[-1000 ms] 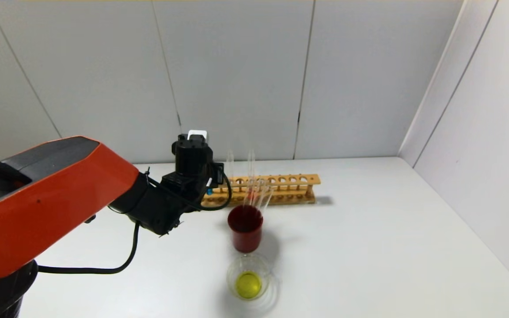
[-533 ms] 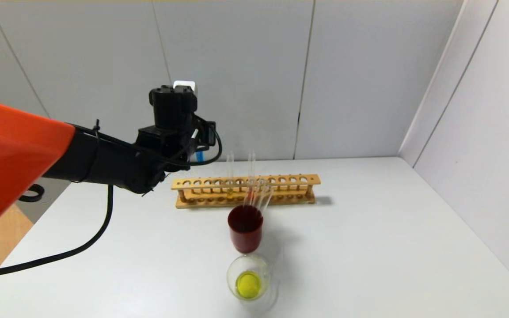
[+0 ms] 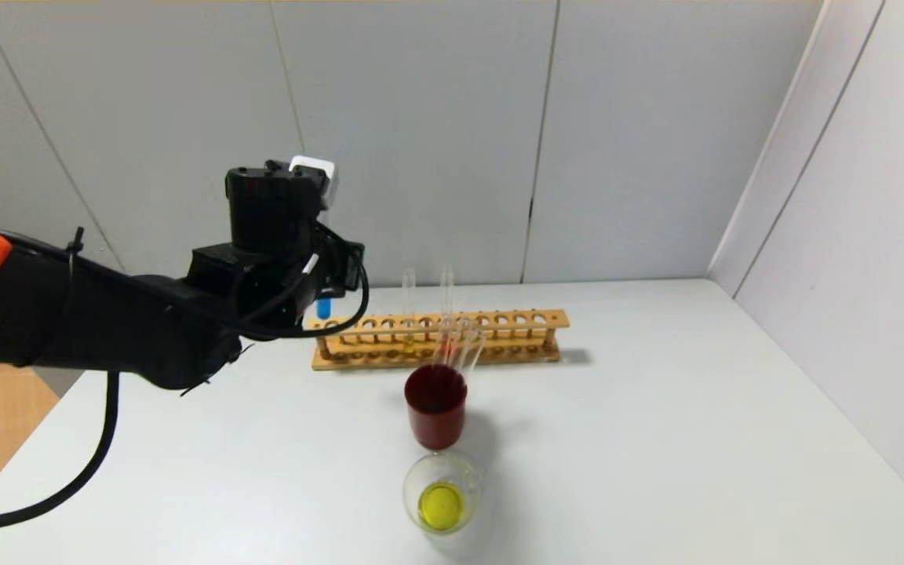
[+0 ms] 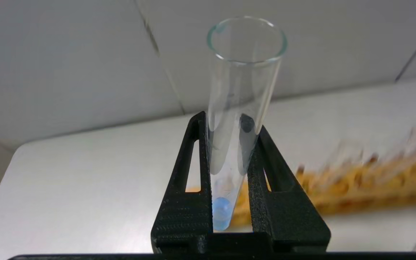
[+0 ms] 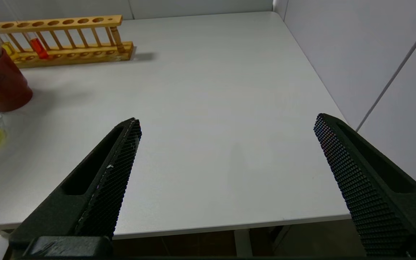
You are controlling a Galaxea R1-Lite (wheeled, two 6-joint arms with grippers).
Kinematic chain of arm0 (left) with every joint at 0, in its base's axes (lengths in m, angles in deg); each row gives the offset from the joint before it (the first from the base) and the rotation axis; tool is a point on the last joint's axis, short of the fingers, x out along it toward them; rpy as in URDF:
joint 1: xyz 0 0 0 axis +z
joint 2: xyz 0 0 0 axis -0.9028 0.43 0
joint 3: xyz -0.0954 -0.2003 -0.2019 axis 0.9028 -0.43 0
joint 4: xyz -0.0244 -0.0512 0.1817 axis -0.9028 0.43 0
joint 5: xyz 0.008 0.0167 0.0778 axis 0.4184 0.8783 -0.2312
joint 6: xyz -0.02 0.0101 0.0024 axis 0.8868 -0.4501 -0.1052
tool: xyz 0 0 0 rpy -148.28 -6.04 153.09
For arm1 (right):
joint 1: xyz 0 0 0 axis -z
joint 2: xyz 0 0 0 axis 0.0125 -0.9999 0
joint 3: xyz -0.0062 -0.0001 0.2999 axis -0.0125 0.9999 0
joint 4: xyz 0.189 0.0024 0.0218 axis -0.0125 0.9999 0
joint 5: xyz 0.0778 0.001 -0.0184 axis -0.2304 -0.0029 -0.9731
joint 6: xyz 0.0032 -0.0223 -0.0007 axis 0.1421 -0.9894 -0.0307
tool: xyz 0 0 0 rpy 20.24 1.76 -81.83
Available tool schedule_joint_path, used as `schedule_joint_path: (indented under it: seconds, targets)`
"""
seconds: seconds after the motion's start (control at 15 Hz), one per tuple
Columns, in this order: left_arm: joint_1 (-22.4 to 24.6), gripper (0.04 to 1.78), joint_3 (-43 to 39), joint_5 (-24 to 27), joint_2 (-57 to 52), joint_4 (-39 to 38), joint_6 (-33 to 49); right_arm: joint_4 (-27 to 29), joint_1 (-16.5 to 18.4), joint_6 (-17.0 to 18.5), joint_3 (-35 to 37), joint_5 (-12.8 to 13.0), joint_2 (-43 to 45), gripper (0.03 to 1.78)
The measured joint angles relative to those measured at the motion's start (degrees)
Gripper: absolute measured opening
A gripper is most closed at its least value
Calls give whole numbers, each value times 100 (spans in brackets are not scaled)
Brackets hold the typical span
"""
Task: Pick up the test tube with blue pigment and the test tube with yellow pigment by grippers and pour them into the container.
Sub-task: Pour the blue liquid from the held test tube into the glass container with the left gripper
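Swung left off the wooden rack [image 3: 436, 339], left gripper [image 4: 229, 122] fingers clamped on test tube with blue pigment [image 4: 238, 108]; white worktop [image 3: 656, 439], right gripper [image 5: 226, 130] fingers spread wide.

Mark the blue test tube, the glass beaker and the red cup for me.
test tube with blue pigment [image 4: 222, 213], left wrist view, on its blue liquid.
container [image 3: 460, 469], head view, on its clear glass rim.
red cup [image 3: 437, 424], head view, on its outer wall.

Head view looks down across the worktop [image 3: 656, 439]; wrist views sit close behind each gripper; all share the wooden rack [image 3: 436, 339].
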Motion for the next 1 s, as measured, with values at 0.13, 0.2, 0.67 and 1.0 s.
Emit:
schedule_joint_path:
  seconds: [0.13,0.2,0.67,1.0]
  targets:
    - [-143,33,-747,0,-416,-12,-516,0,0,0,0,2,0,175]
    - [-230,33,-1067,33,-628,-26,-836,0,0,0,0,2,0,175]
    - [-859,33,-2417,728,-1274,-877,-3217,0,0,0,0,2,0,175]
    - [-895,33,-2825,1196,-1202,-902,-4513,0,0,0,0,0,0,175]
